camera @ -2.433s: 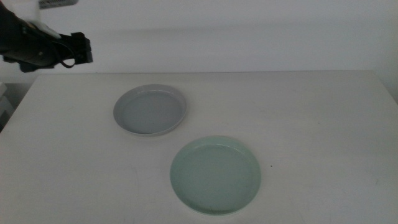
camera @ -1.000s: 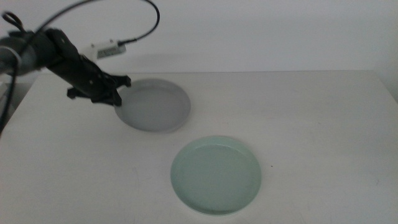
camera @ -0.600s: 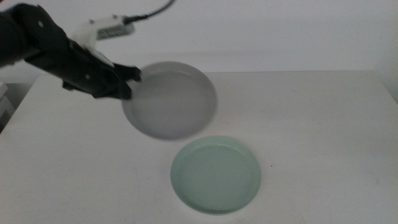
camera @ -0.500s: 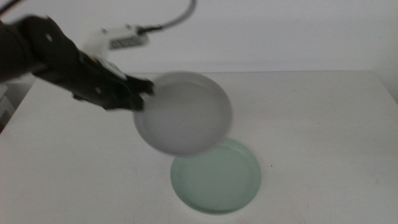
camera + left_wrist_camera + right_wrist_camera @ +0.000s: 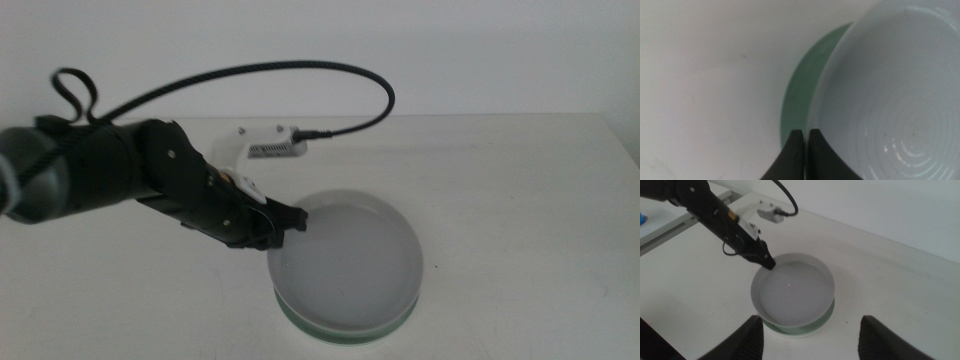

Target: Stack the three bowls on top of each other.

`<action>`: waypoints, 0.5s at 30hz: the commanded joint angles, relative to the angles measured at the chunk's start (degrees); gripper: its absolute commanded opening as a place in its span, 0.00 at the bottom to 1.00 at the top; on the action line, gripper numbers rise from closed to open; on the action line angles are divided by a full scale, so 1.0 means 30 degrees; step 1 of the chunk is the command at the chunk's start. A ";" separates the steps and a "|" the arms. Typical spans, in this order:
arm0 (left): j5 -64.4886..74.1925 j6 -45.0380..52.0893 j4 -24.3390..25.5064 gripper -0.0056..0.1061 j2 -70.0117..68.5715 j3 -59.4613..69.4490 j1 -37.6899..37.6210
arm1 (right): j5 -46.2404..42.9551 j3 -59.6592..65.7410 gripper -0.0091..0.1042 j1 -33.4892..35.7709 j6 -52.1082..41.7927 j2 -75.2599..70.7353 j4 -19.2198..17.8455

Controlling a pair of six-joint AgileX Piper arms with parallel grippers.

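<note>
Carried over from behind, grey bowl [image 5: 346, 258] sits over mint bowl [image 5: 345, 329], left gripper [image 5: 290, 222] fingers pinching its rim

Your left arm is reaching in from the left side of the middle view, angled downward toward the table centre, with a black cable arching above it. Its left gripper [image 5: 288, 222] is pinching the far-left rim of the grey shallow round bowl [image 5: 347, 258], the two dark jaws pressed almost together on that rim. Your right gripper [image 5: 810, 332] is hanging above the table, its jaws standing wide apart and gripping nothing.
</note>
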 commanded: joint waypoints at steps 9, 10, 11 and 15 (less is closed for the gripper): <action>-0.0431 -0.0040 -0.0693 0.62 -0.0357 -0.0436 -0.0153 | -0.1266 -0.0407 0.52 0.0005 -0.0078 0.0194 0.0156; -0.0431 -0.0016 -0.0547 0.72 -0.0551 -0.0436 -0.0153 | -0.1266 -0.0407 0.52 0.0005 -0.0078 0.0194 0.0156; -0.0456 -0.0016 -0.0287 0.85 -0.0856 -0.0436 -0.0153 | -0.1266 -0.0407 0.52 0.0005 -0.0078 0.0194 0.0156; -0.0927 -0.0016 0.0116 0.98 -0.2680 -0.0498 -0.0059 | -0.1266 -0.0407 0.52 0.0005 -0.0078 0.0194 0.0156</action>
